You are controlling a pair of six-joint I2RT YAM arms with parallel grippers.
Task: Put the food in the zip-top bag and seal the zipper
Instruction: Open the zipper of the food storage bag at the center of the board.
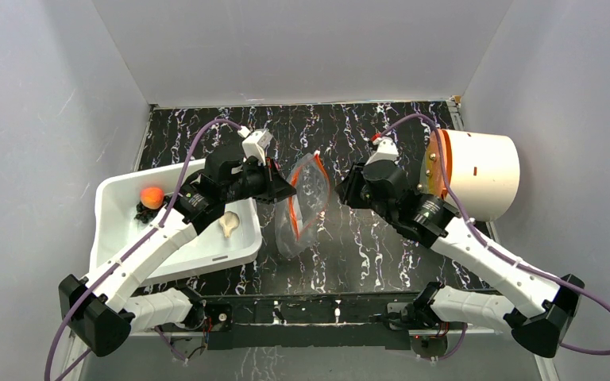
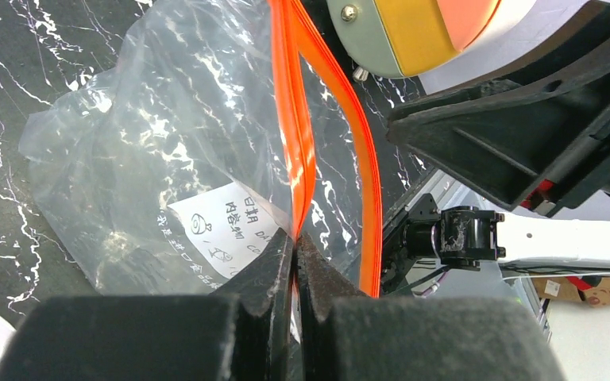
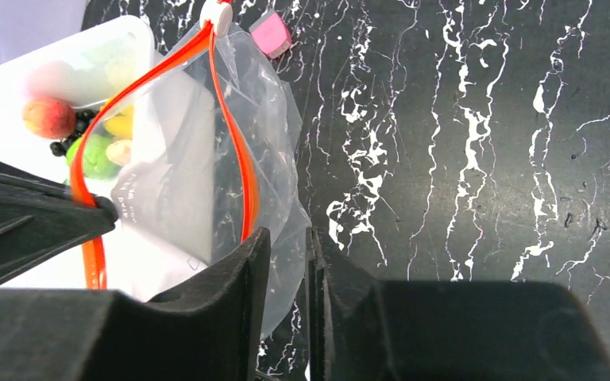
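The clear zip-top bag [image 1: 306, 208] stands upright mid-table with its mouth spread open. Its orange-red zipper [image 2: 295, 119] runs up from my left gripper [image 2: 295, 238], which is shut on the near strip. In the top view the left gripper [image 1: 284, 189] is at the bag's left side. My right gripper [image 3: 287, 236] is narrowly open at the bag's [image 3: 206, 159] right side, with clear film showing in the gap. The zipper's white tip [image 3: 219, 11] is at the far end. An orange ball [image 1: 152, 195], a green ball [image 3: 91, 155], a yellow piece [image 3: 119, 125] and a beige piece [image 1: 229, 225] lie in the bin.
The white plastic bin [image 1: 119, 198] sits at the left, right beside the bag. A large white cylinder with an orange end [image 1: 480, 175] lies at the right, behind my right arm. A small pink block [image 3: 270, 33] sits on the black marbled table beyond the bag.
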